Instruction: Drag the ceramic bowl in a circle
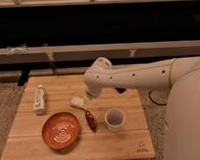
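The ceramic bowl is a wide, shallow orange-red dish with a pale swirl inside. It sits on the front left of the wooden table. My white arm reaches in from the right across the back half of the table. My gripper points down at the arm's tip, above the table's middle. It is well away from the bowl, to the bowl's right and behind it, and touches nothing I can see.
A small white cup stands right of the bowl, with a dark red elongated object between them. A pale block lies behind the bowl. A white bottle lies at the left edge. A dark wall and ledge run behind.
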Robot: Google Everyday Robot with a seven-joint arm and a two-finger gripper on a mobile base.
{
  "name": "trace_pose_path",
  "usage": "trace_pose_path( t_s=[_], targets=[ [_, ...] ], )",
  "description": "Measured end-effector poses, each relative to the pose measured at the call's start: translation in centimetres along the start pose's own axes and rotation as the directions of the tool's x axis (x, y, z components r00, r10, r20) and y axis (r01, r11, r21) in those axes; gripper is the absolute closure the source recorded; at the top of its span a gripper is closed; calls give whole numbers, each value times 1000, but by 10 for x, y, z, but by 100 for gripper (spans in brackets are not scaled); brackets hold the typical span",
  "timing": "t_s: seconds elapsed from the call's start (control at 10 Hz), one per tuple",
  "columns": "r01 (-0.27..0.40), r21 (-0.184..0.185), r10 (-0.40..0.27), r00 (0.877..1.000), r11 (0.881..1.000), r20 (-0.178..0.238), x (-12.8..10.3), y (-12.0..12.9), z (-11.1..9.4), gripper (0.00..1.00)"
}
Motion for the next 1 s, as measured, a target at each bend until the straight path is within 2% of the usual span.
trace_pose_path(
  t_s=[0.1, 0.2, 0.3, 0.5, 0.7, 1.0],
  targets=[
    [27, -17, -27, 1000, 999, 5, -9, 16, -1, 20],
    [66, -52, -66, 998, 996, 11, -28, 38, 2, 20],
    [78, -84, -78, 997, 993, 12, -39, 48, 8, 20],
    [90, -122, -92, 996, 988, -5, -44, 61, 21, 20],
    [97, -135, -100, 995, 986, -18, -51, 74, 40, 20],
    [28, -133, -32, 999, 991, -27, -47, 71, 55, 20]
  ],
)
